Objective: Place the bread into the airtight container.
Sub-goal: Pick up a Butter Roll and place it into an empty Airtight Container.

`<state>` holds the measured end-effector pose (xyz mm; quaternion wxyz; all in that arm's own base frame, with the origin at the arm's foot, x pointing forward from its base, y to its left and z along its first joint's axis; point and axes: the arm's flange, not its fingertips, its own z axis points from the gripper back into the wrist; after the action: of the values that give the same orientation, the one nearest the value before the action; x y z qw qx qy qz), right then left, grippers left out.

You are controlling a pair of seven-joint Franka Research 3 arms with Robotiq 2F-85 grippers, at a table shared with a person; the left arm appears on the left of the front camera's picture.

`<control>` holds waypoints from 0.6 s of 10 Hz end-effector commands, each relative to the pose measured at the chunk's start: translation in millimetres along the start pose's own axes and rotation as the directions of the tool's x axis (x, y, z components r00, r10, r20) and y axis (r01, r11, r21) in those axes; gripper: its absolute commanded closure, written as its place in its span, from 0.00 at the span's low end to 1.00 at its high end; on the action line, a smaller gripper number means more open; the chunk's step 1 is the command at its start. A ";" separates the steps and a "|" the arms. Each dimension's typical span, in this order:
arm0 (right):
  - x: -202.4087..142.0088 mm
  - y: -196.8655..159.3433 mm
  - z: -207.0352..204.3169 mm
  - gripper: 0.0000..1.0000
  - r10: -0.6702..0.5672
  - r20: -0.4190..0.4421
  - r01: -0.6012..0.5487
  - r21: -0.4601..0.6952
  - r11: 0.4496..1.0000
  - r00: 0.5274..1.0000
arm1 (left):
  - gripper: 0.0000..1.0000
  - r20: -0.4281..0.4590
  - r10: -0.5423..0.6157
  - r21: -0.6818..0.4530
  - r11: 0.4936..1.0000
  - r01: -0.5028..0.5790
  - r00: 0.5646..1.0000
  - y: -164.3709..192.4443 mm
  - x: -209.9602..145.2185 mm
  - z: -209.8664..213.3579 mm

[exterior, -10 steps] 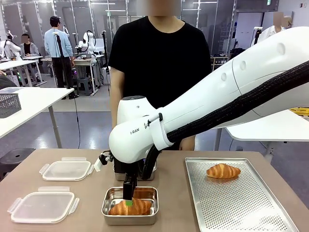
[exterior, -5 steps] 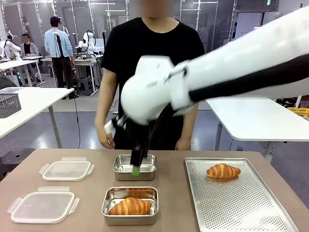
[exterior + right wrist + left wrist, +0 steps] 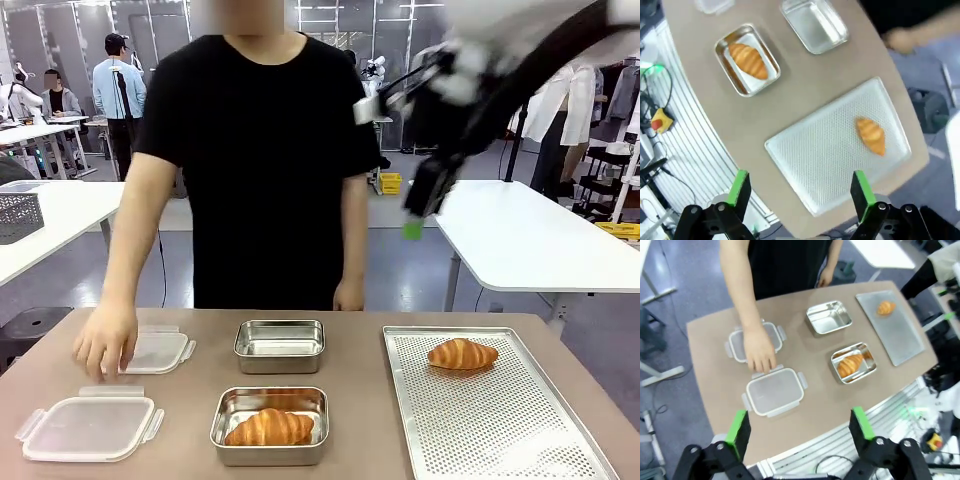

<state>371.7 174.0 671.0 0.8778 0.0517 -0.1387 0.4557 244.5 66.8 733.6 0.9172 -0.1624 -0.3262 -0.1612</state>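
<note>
Right gripper (image 3: 800, 191) hangs high over the table (image 3: 360, 425), jaws spread wide with nothing between them. That fits what lies far below it: one croissant (image 3: 270, 428) already sits inside the near steel container (image 3: 219, 440), down and off to the gripper's left. From where I stand, being up there looks like a way of giving the person room. Their hand (image 3: 104, 345) rests on a clear lid (image 3: 165, 352), farther left again of the gripper, probably to fetch it for sealing that box. A second lid (image 3: 85, 428) lies just beside it. Almost straight beneath the open jaws is the perforated tray (image 3: 480, 440) with a second croissant (image 3: 462, 353) on it. Between tray and lids an empty container (image 3: 280, 326) waits, so I'd guess that pastry goes there next. Left gripper (image 3: 799, 426) is likewise wide and empty, held high above the whole table, out of everyone's way.
</note>
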 end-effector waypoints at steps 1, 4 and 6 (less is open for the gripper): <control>-54.7 13.9 31.8 0.00 -0.192 0.086 0.198 -0.059 0.978 0.978 | 0.00 -0.002 -0.012 0.001 1.000 0.012 1.000 -0.5 1.4 1.6; -117.8 31.7 85.3 0.00 -0.373 0.221 0.397 -0.076 0.915 0.901 | 0.00 -0.002 -0.012 0.001 1.000 0.012 1.000 -0.5 1.4 1.6; -126.4 8.8 70.1 0.00 -0.451 0.177 0.466 -0.057 0.883 0.875 | 0.00 -0.002 -0.012 0.001 1.000 0.012 1.000 -0.5 1.4 1.6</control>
<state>265.2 66.2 717.7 0.9393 0.0734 -0.2277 0.2461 244.5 66.7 733.7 0.9172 -0.1623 -0.3262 -0.1612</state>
